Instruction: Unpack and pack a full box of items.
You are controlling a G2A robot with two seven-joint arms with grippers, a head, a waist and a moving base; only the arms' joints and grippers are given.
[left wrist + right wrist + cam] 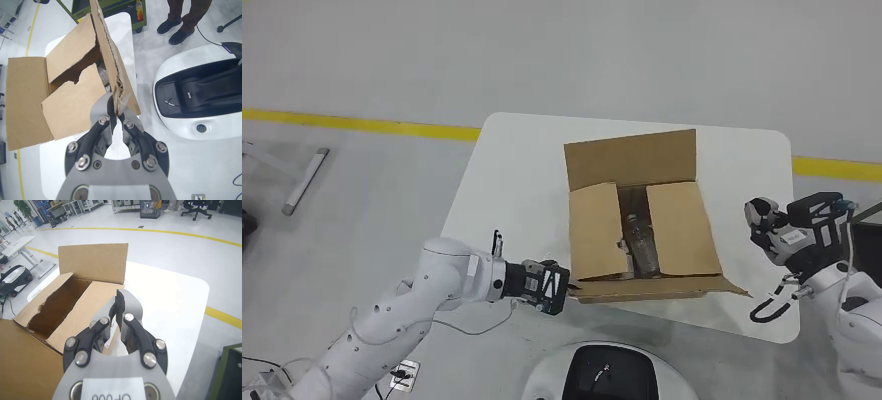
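Observation:
A brown cardboard box [642, 215] stands in the middle of the white table [512, 170]. Its back flap [630, 158] stands open, and the two side flaps lie partly folded in, with torn edges. Through the gap between them a clear plastic bottle [640, 242] lies inside. My left gripper [116, 111] is shut on the frayed corner of the front flap [111, 56], at the box's near left corner [560, 288]. My right gripper [118, 306] is shut on nothing and hovers just off the box's right side [762, 215].
A green cart [139, 17] carrying an orange bottle stands on the floor beyond the table's right side. A dark green frame [230, 370] sits close to the table's right edge. Bare tabletop lies left and right of the box.

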